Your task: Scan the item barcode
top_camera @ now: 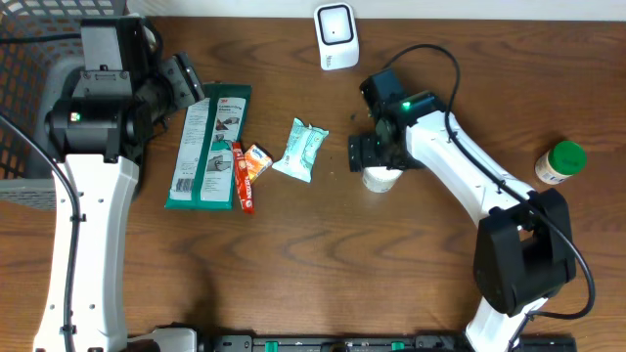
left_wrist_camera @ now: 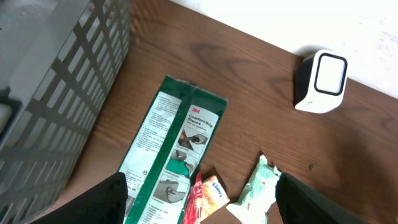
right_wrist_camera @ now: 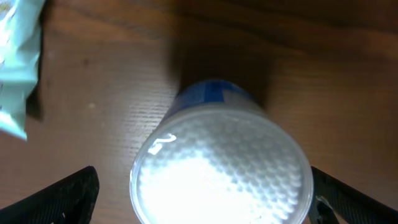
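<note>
Overhead, we see a dark wooden table [top_camera: 293, 254] with a strip of pale wall [top_camera: 489, 8] along its far edge. A white scanner [top_camera: 335, 34] stands at that far edge, near the middle.

A grey mesh basket [top_camera: 24, 98] sits at the left end; we cannot tell what is in it. Beside it a long green glove pack [top_camera: 208, 147] lies flat, with a red packet [top_camera: 243, 181] and an orange packet [top_camera: 258, 159] touching its right side. A pale tissue pack [top_camera: 303, 149] lies just to the right of them. A bottle [top_camera: 560, 161] with a green cap stands upright near the right edge, well apart from everything else.

The item we take for the task's thing is a round white tub [top_camera: 380, 179], upright on the table right of the tissue pack and nearer to us than the scanner. Its clear lid shows a white, finely dotted filling, and a blue label wraps its side.

The right gripper [top_camera: 377, 161] hangs over this tub with its fingers spread wide. From the right wrist camera, one dark finger [right_wrist_camera: 62, 199] shows on each side of the tub, and neither touches it.

The left gripper [left_wrist_camera: 211, 202] is parted too and holds nothing. It hovers above the upper end of the glove pack, close to the basket.
</note>
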{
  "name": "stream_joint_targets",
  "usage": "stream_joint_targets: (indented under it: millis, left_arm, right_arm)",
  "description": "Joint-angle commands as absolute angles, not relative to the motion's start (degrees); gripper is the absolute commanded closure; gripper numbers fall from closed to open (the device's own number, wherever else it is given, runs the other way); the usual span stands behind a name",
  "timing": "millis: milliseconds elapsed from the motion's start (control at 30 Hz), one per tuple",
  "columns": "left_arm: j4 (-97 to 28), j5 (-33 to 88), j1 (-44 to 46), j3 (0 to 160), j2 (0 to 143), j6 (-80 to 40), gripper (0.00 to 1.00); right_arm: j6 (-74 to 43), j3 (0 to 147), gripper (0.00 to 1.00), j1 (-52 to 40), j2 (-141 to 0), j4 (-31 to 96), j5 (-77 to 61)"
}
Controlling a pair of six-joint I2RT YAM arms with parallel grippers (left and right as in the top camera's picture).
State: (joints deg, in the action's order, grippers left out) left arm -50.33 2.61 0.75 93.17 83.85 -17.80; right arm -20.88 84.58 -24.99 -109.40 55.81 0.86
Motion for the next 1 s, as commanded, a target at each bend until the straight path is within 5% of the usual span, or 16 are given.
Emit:
stream_joint_targets:
  millis: [0,167,433,700,967]
  left_arm:
    - [-50.3,2.1,0.4,93.6,84.0,-17.7,0.23]
    - [-50.3,2.1,0.4,93.6,84.0,-17.7,0.23]
    - [-50.3,2.1,0.4,93.6,84.0,-17.7,0.23]
    - [-50.3,2.1,0.4,93.6,84.0,-17.7,0.23]
    - [-50.3,2.1,0.4,93.6,84.0,-17.7,0.23]
  right_arm:
    - [-8.6,84.5,0.01,-26.6,-109.8,55.6,0.3]
    - [4.3,84.5,0.01,-27.2,-109.8,55.2,0.6]
    - [5.0,87.8,0.01,-27.2,-109.7,52.1,0.6]
    - [-31.9,99.5,0.01,-25.0,-109.7,64.2,3.8]
    - [-64.0,95.4,0.01,-24.0,-109.8,65.5,-1.1]
